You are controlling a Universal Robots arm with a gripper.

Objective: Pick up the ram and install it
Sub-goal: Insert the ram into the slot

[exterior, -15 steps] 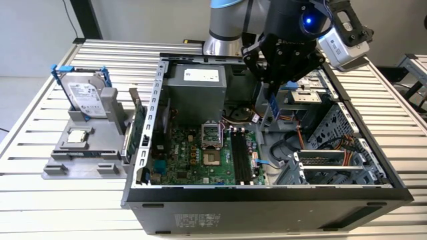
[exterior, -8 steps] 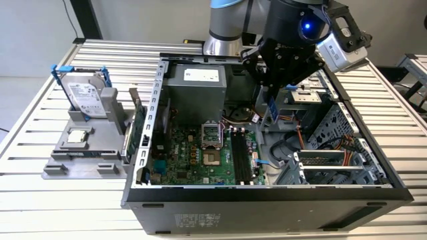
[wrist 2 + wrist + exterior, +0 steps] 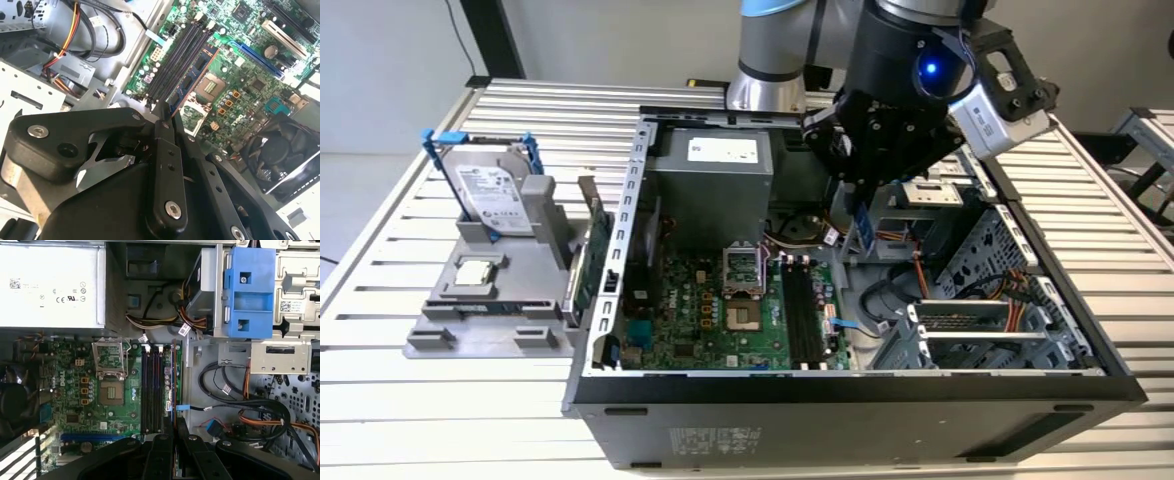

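- You have one arm with one gripper (image 3: 865, 205) over the open computer case (image 3: 854, 420). Its jaws are clamped on the upper end of the single ram (image 3: 866, 232).
- In the second wrist view the ram (image 3: 196, 70) reaches out from the gripper (image 3: 163, 109) as a blue board with dark chips. In the first wrist view you see the ram (image 3: 173, 375) edge-on, running out from the gripper (image 3: 174, 424).
- The ram hangs upright above the motherboard (image 3: 680, 310), in line with the memory slots (image 3: 151, 390) and just to their drive-cage side. It is not seated.
- You can count four long black memory slots, side by side.
- One CPU socket (image 3: 111, 387) sits just beside the slots, with one grey power supply (image 3: 50, 285) beyond it.
- One blue drive bracket (image 3: 249, 290) stands near the ram, and orange and black cables (image 3: 260, 417) crowd that side.
- One fan (image 3: 277, 147) lies past the socket.
- On the exterior view's left, outside the case, one hard drive (image 3: 494, 190) stands in a grey fixture (image 3: 480, 310). One green expansion card (image 3: 598, 270) stands on edge just beside the case wall.
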